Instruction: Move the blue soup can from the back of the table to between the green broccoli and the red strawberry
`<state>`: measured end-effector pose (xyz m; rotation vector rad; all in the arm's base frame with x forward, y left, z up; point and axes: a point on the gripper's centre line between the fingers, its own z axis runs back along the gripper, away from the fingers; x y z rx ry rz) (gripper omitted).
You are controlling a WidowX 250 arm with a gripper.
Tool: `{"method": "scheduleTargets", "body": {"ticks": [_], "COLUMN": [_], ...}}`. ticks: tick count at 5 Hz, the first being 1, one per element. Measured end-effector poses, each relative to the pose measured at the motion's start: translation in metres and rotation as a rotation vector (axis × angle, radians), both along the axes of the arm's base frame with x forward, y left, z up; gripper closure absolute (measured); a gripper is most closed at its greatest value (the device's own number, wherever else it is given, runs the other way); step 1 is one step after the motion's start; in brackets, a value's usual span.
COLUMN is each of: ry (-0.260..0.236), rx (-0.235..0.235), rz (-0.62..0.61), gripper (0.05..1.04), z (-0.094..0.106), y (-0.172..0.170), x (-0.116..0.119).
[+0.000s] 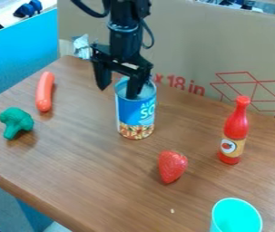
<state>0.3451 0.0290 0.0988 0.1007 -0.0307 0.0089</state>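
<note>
The pincer [117, 93] hung wide over the blue-labelled tin can [135, 113] on the surface's [91, 167] far half, one finger outside, one apparently within its mouth, so the wall came between them; a strawberry [172, 166] lay nearer.

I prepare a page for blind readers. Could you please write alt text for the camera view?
The robot's open black pincer is at the top of a blue can on a wooden table. At picture left lie an orange sausage and green broccoli; at right are a strawberry, a red bottle and, at the bottom edge, a turquoise cup.
</note>
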Motion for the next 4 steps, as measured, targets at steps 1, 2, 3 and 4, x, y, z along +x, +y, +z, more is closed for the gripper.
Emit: {"method": "scheduleTargets", "body": {"ticks": [1,2,3,4], "ry": [0.024,0.051,0.058,0.088], "rx": [-0.009,0.004,0.007,0.026], "rz": [-0.017,-0.038,-0.029,-0.006], "gripper": [0.085,0.085,0.085,0.085], "z": [-0.006,-0.012,-0.007,-0.001], "y": [0.007,0.009,0.015,0.025], "x": [-0.024,-0.045,-0.067,-0.091]}}
